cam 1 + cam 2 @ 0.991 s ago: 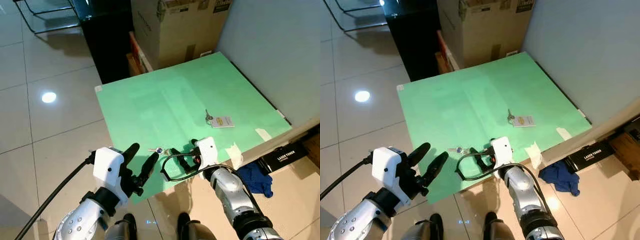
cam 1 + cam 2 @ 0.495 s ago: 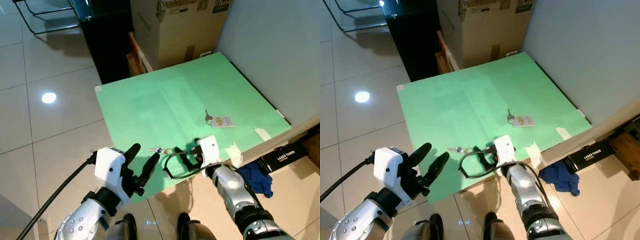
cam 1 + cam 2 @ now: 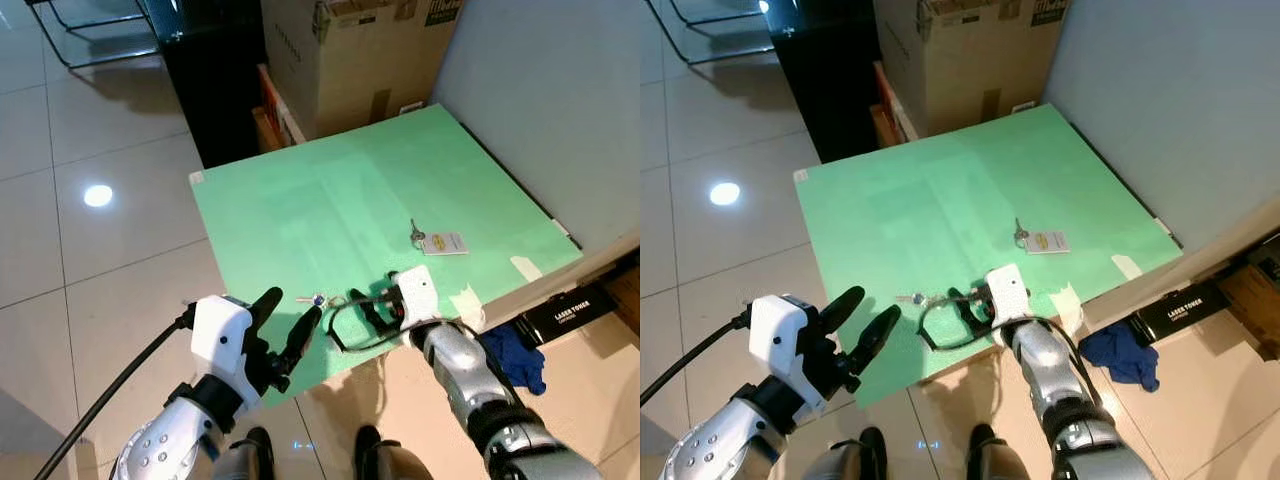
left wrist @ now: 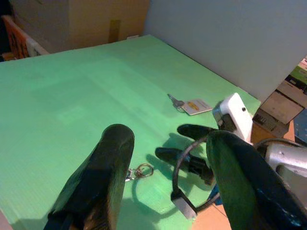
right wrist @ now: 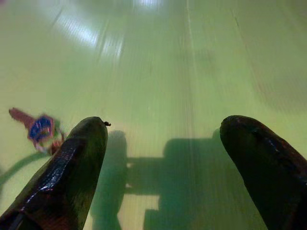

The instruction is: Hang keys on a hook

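From my head view, the keys lie flat on the green tabletop near its front edge, at nine o'clock of my right end effector, whose fingers are spread and empty; my left end effector hovers spread too. Through my left wrist view the keys sit between my fingers, and my right wrist view puts the keys at ten o'clock. They look light, hard and slippery, so I judge pinching the ring best.

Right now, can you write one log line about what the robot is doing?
stage: reaching | right gripper: open, low over green mat beside small keys | left gripper: open, hovering | tagged key: untouched
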You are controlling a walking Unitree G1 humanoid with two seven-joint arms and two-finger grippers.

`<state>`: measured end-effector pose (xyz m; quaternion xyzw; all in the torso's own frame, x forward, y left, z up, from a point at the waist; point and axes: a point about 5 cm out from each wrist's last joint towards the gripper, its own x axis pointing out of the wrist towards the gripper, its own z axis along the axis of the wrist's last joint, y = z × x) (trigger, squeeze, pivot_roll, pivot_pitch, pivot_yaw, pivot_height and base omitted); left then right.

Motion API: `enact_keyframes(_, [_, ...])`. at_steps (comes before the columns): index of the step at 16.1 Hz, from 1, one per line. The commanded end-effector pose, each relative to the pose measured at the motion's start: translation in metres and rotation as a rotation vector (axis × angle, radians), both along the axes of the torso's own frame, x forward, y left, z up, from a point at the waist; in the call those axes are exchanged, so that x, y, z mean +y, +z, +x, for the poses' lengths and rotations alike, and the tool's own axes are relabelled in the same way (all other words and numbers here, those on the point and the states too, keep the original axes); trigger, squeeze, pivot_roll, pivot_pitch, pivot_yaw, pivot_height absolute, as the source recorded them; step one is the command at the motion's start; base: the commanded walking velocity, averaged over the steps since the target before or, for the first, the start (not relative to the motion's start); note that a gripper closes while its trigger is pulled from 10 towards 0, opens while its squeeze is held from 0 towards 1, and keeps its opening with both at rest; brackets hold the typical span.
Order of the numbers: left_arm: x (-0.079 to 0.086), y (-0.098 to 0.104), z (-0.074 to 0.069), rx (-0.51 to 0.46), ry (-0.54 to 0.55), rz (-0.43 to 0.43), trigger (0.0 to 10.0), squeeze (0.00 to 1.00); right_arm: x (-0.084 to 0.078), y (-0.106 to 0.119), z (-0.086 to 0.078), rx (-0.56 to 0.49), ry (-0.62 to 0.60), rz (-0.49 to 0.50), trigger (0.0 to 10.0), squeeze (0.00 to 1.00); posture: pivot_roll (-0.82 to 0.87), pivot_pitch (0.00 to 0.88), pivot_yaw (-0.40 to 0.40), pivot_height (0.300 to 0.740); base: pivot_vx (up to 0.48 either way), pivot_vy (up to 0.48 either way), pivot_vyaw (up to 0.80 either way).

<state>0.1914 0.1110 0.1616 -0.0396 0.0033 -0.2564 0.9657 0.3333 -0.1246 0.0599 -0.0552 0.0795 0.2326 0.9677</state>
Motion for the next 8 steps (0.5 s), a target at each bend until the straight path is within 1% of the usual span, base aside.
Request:
enact_keyframes(1, [-0.001, -0.006, -0.002, 0.035, -0.012, -0.001, 10.0, 0.00, -0.001, -0.004, -0.002, 0.016, -0.002, 0.008, 10.0, 0.00, 0.11, 0.336, -0.018, 0.740, 0.000, 0.000, 0.00])
enact_keyframes(4, [-0.002, -0.007, -0.002, 0.038, -0.016, 0.002, 10.0, 0.00, 0.004, 0.001, 0.003, 0.017, 0.014, 0.011, 10.0, 0.00, 0.11, 0.340, -0.017, 0.740, 0.000, 0.000, 0.00])
enact_keyframes(5, [-0.002, -0.008, -0.001, 0.039, -0.015, 0.005, 10.0, 0.00, 0.007, 0.002, 0.004, 0.025, 0.028, 0.025, 10.0, 0.00, 0.11, 0.340, -0.017, 0.740, 0.000, 0.000, 0.00])
enact_keyframes(6, [-0.002, -0.008, -0.001, 0.039, -0.015, 0.006, 10.0, 0.00, 0.010, 0.001, 0.003, 0.042, 0.037, 0.048, 10.0, 0.00, 0.11, 0.340, -0.019, 0.740, 0.000, 0.000, 0.00])
enact_keyframes(8, [-0.003, -0.008, 0.000, 0.039, -0.015, 0.007, 10.0, 0.00, 0.018, -0.005, 0.001, 0.127, 0.053, 0.142, 10.0, 0.00, 0.11, 0.342, -0.017, 0.740, 0.000, 0.000, 0.00])
